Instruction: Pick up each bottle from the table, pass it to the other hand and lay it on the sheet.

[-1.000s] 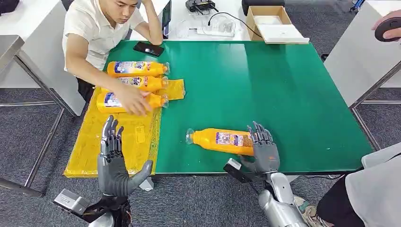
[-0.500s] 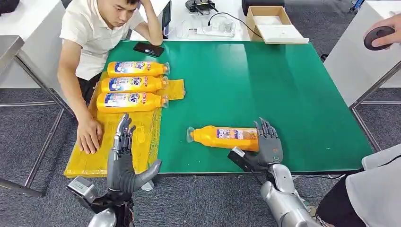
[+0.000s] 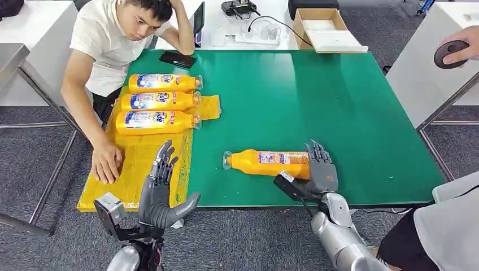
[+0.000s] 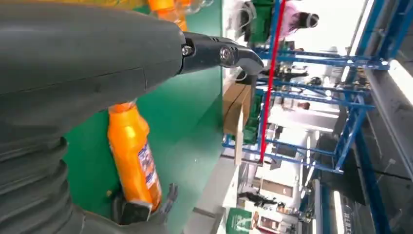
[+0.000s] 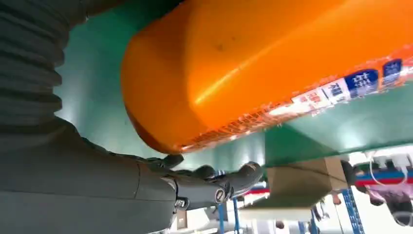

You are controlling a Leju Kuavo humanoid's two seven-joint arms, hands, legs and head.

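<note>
Right now your last loose bottle [image 3: 266, 164] lies on its side low in the middle of the frame, on the green table [image 3: 339, 107], cap end pointing left. Your right hand [image 3: 320, 169] is beside its base end at lower right; the right wrist view shows the orange body beside the hand with the fingers still straight, so I judge it not yet gripped or lifted.

Three bottles [image 3: 160, 101] already lie in a row on the yellow sheet [image 3: 135, 169] at upper left, so most of the job looks done. What you have left is to raise this one, hand it across, and lay it beside the others.

Your left hand [image 3: 160, 189] hovers at lower left over the sheet's near edge, fingers spread, holding nothing.

Compared with a second ago, your left hand has moved right and down toward the table. The bottle has barely shifted. The person's hand [image 3: 107, 161], which was on the third bottle, now rests flat on the sheet at left.
</note>
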